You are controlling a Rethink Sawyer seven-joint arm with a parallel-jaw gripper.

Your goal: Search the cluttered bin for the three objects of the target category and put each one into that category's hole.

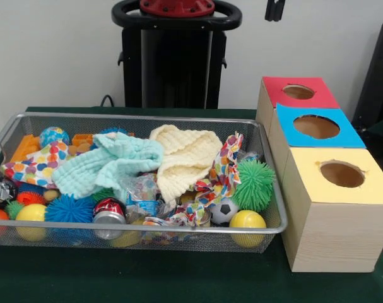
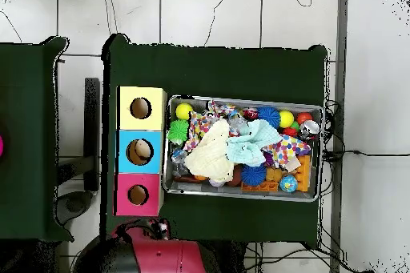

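Three wooden boxes stand in a row beside the wire bin [image 1: 141, 237] on the green table [image 1: 178, 281]; the yellow-topped box [image 1: 333, 214] is nearest the front camera, the blue-topped box [image 1: 314, 129] is behind it, the red-topped box [image 1: 298, 93] is farthest back, by the robot's pedestal [image 1: 175, 60]; the hole [image 1: 342, 174] in the yellow top shows only the tan inside. Two polka-dot cloths are plain to see in the bin; one polka-dot cloth [image 1: 36, 165] lies at the left end in the front view, partly under the mint-green cloth [image 1: 109, 165]; the other polka-dot cloth [image 1: 218, 180] is twisted along the right side, running from beside the cream cloth [image 1: 185, 154] down toward the front rim, between the cream cloth and the green spiky ball [image 1: 254, 184]; a third I cannot pick out among the clutter. Mint and cream cloths lie touching across the middle, on top of the heap; around them sit a blue spiky ball [image 1: 70, 209], two yellow balls [image 1: 247, 222], a small football [image 1: 224, 211], a crushed can [image 1: 109, 214] and orange blocks [image 1: 24, 148]. Of the gripper [image 1: 274, 9] only dark tips show at the top edge of the front view, well above the boxes; it is clenched.
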